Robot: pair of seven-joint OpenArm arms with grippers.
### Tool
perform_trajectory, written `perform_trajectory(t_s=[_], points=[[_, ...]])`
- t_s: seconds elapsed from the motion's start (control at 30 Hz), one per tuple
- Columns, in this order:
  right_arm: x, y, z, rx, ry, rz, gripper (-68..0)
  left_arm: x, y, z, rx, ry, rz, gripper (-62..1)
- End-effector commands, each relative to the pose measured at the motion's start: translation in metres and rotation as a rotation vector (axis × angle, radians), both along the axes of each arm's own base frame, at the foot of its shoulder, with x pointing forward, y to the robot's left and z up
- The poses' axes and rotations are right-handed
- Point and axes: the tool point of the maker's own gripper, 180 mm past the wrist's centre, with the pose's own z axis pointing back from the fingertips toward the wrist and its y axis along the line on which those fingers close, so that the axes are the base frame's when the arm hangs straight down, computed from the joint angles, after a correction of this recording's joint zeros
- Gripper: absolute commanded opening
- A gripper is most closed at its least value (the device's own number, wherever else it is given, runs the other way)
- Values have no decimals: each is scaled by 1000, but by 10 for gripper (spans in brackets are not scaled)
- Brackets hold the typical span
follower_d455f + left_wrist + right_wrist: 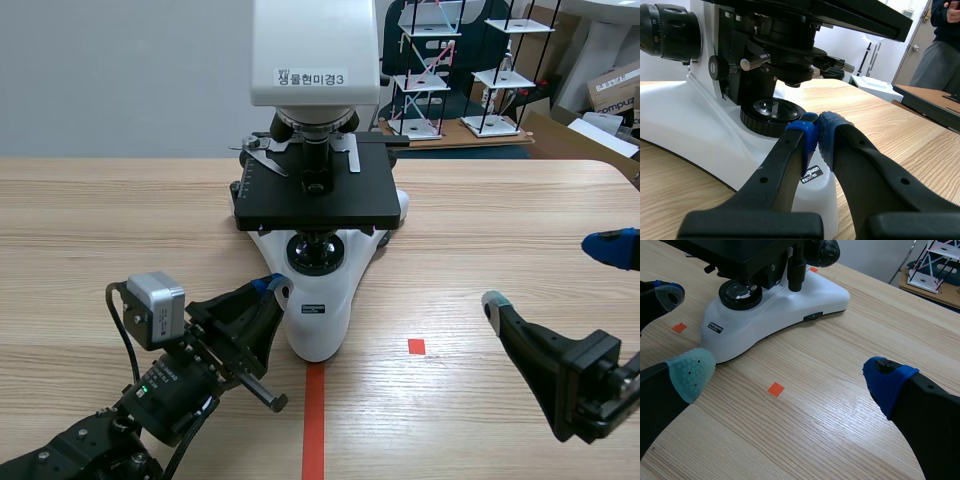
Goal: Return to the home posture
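Observation:
A white microscope (pixel 318 250) with a black stage stands at the middle of the table. My left gripper (pixel 268 288) is shut on nothing, its blue pads pressed together right at the front of the microscope's white base (pixel 700 130). I cannot tell whether the tips touch the base. In the left wrist view the left gripper (pixel 817 132) points toward the round light lens (pixel 771 109). My right gripper (pixel 552 272) is open over bare table to the right of the microscope. Its pads (pixel 690 372) stand wide apart, with nothing between them but an orange square (pixel 775 389).
An orange tape line (pixel 313 420) runs from the microscope's base to the table's front edge. Wire racks (pixel 440 70) and cardboard boxes (pixel 615 90) stand behind the table at the back right. A person (pixel 935 55) stands beyond the table's right side.

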Motion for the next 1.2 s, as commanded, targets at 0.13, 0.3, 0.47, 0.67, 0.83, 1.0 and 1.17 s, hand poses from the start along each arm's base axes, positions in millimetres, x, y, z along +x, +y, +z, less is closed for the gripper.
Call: perform_trajectory(t_s=[0.13, 0.3, 0.47, 0.67, 0.83, 1.0, 1.17], points=[[4, 2, 9, 17, -31, 0, 4, 2, -1, 8, -21, -25, 1, -569], [4, 2, 9, 17, -31, 0, 4, 2, -1, 8, -21, -25, 1, -569], [4, 2, 9, 18, -31, 0, 4, 2, -1, 8, -21, -25, 0, -568], [4, 2, 9, 18, -31, 0, 4, 2, -1, 8, -21, -24, 0, -566], [4, 2, 9, 18, -31, 0, 4, -2, 4, 4, -13, -14, 0, -566], [4, 2, 9, 18, -31, 1, 4, -16, 15, 7, 8, -23, -15, -545], [4, 2, 9, 18, -31, 1, 4, -33, 41, 24, 44, -60, -17, -349]])
